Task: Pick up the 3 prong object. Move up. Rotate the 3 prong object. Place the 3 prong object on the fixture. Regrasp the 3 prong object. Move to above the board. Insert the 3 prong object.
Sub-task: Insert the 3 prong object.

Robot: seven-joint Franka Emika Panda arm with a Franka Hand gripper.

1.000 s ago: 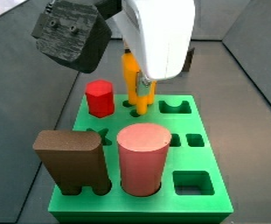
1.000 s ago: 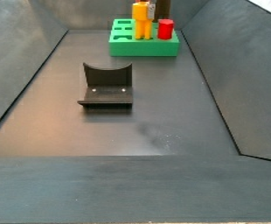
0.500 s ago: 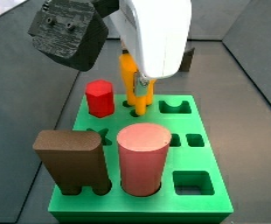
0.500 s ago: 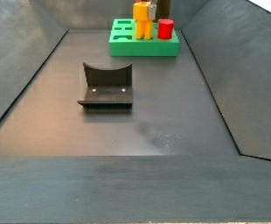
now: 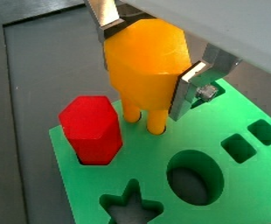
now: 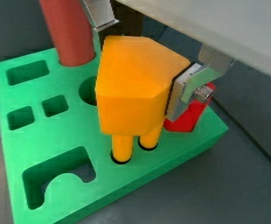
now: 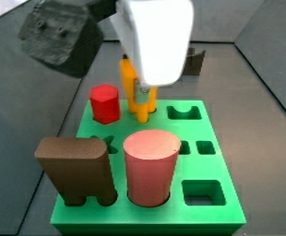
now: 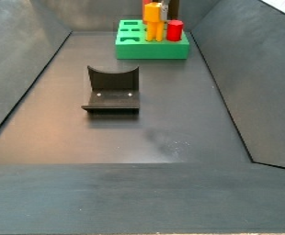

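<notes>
The pincer (image 5: 149, 66) hangs over the far part of the board (image 5: 237, 188), its silver fingers (image 5: 200, 83) pinching the 3 prong object (image 5: 149, 57) by two opposite sides. The yellow-orange block stands upright between the plates, prongs pointing down; in both wrist views their tips reach the board's small round holes, though how deep they sit cannot be told. Just beside the pincer stands the red hexagonal peg (image 5: 91, 129). Further from it, toward the board's near edge in a side view, stand the pink cylinder (image 7: 150, 166) and the brown block (image 7: 74, 168). The fixture (image 8: 110, 89) lies well apart from the pincer on the floor (image 8: 145, 138).
</notes>
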